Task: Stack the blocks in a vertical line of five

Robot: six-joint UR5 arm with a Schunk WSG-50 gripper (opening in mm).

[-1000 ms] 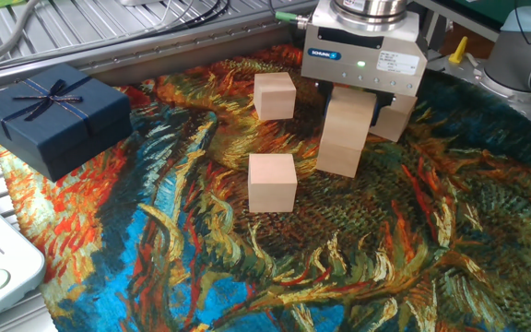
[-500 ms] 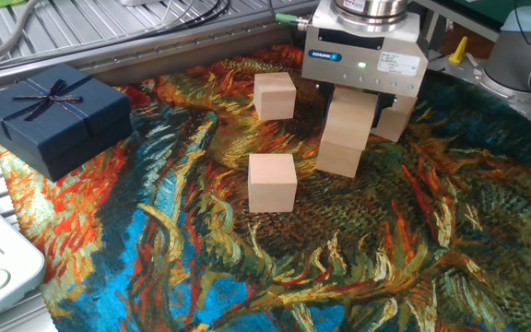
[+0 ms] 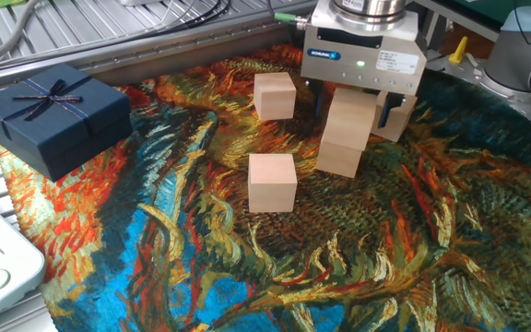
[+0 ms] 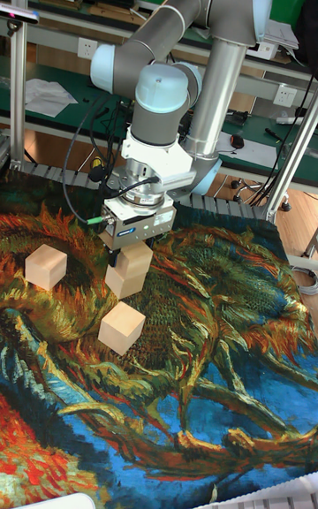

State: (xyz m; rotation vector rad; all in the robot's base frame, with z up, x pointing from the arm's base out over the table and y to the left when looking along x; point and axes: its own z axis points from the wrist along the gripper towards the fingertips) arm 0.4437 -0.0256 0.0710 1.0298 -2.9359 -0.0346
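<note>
Near block [image 3: 272, 182]: I am seeing one pale wooden cube sitting alone on the cloth, closest to the camera in the fixed view. Its faces are smooth and plain.
Cloth [image 3: 247, 277]: it is lying flat over the table, with swirly painted shapes in blue, orange, yellow and green. It is looking woven and a bit rough.
Stack of two [image 3: 347, 134]: one cube is sitting on another, a little past the near block. The top one is a bit turned against the bottom one.
Gripper [image 3: 352, 103]: it is hanging right over the stack with a finger on each side of the top cube. The fingers are standing slightly apart from the cube's sides, so I am calling them open.
Block behind [image 3: 395, 118]: a cube is peeking out just behind the gripper, mostly hidden.
Far left block [image 3: 274, 95]: this cube is sitting alone, beside the gripper.
Gift box [image 3: 53, 114]: a dark blue box with a thin ribbon bow is resting at the cloth's left edge. Its lid is on, so I cannot tell what is inside.
</note>
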